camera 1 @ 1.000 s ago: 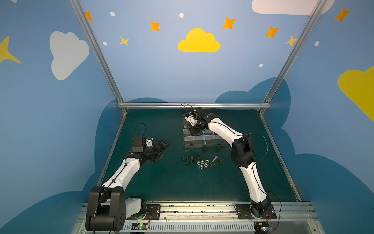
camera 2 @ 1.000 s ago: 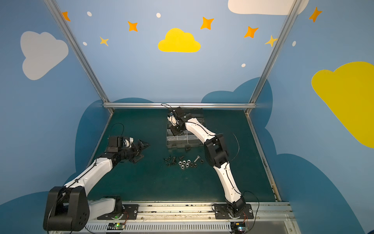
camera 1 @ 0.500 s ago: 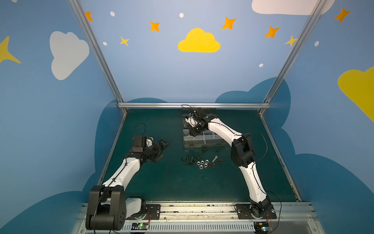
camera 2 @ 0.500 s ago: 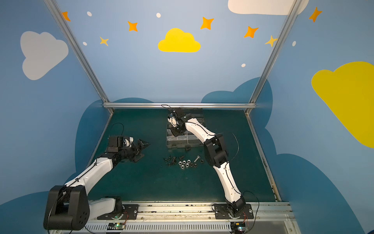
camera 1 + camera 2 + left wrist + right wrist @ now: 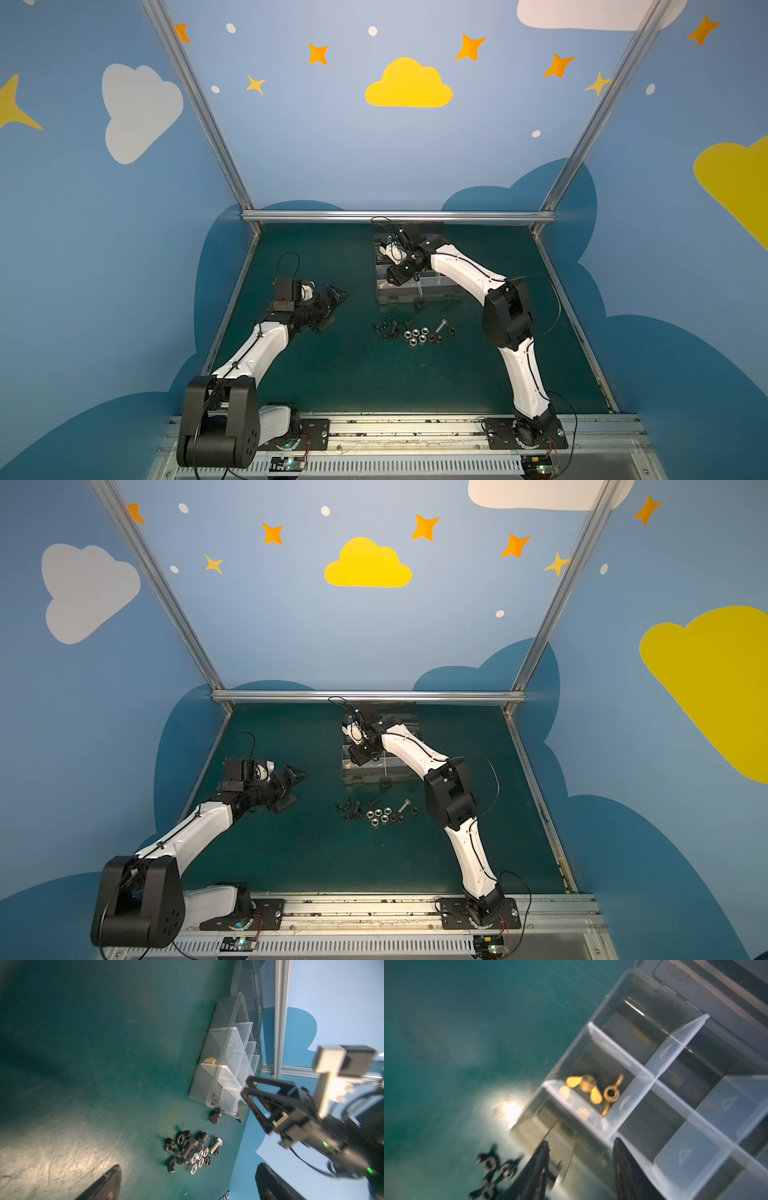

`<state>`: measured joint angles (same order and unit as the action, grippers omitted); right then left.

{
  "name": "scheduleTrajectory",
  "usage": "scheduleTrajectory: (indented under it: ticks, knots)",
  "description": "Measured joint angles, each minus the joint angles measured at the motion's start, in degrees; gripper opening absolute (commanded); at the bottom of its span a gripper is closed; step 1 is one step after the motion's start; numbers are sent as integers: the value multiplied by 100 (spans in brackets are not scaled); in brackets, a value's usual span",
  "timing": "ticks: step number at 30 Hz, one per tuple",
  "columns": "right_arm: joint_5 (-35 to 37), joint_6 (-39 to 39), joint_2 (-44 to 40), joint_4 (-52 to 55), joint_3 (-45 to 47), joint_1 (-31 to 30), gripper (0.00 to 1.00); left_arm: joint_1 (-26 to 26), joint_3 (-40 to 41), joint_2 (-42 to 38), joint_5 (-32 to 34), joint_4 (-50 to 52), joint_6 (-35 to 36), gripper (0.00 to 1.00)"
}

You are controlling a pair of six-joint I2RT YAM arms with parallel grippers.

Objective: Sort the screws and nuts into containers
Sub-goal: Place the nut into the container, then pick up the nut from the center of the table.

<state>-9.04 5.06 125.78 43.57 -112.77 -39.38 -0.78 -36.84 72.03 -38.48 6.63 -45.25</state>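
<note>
Right gripper point(image 5: 580, 1147) hangs over the organiser box point(image 5: 415, 297), jaws parted. Nothing sits between them, as far as the blurred wrist view lets me judge. Two brass wing nuts point(image 5: 588, 1086) lie in one edge compartment.

Left gripper point(image 5: 334, 306) hovers wide and empty, off to the side of the pile.

Screws point(image 5: 388, 328) and nuts point(image 5: 417, 334) sit bunched on the green mat point(image 5: 332, 374) in front of the box, many touching. One dark screw point(image 5: 215, 1119) lies just beside the box wall.

Handling, I reckon:
- All of it is light, hard, slick metal.
- Nuts lie flat, so pinch across opposite flats.
- Screws roll, so take the shank crosswise.
</note>
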Motion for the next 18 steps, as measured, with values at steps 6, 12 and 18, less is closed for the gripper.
scheduleTrajectory:
  ticks: [6, 12, 18]
  knots:
    - [-52, -26, -935, -37, 603, -308, 52, 0, 0, 0, 15, -31, -2, 100]
    - [-144, -153, -1357, -39, 1233, -577, 53, 0, 17, -2, 13, -57, -20, 100]
    - [-170, -400, -1368, 42, 1700, -817, 55, 0, 55, -76, 13, -57, -24, 100]
